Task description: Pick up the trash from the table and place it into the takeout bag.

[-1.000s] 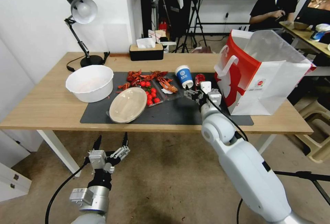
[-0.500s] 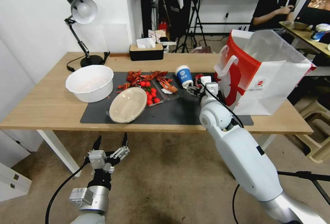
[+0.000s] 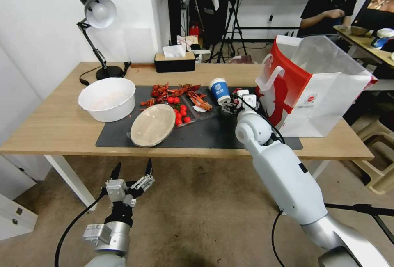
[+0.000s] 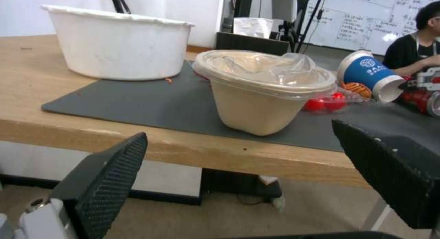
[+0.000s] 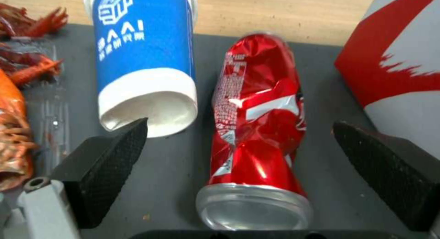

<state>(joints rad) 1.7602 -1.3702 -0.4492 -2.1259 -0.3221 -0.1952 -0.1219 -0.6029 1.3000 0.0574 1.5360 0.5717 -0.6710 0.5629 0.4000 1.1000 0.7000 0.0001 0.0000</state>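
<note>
Can [image 5: 256, 129], crushed and red, lies on its side on the dark grey mat [image 5: 321, 177] straight between my right gripper's [image 5: 238, 170] spread fingers, touched by neither pad. Just outside one finger lies the blue-and-white paper cup [image 5: 142, 60], tipped over, its base facing me. Beyond the other finger stands the takeout bag [image 5: 398, 70], near the can. My jaws here are released, grasping nothing. My left gripper [image 3: 130, 176] hangs below the table [image 3: 53, 123] edge, fingers parted and empty; ahead of it, on the mat, sits the beige deep bowl [image 4: 261, 94] with a clear lid, and beyond that the big white bowl [image 4: 119, 46]
</note>
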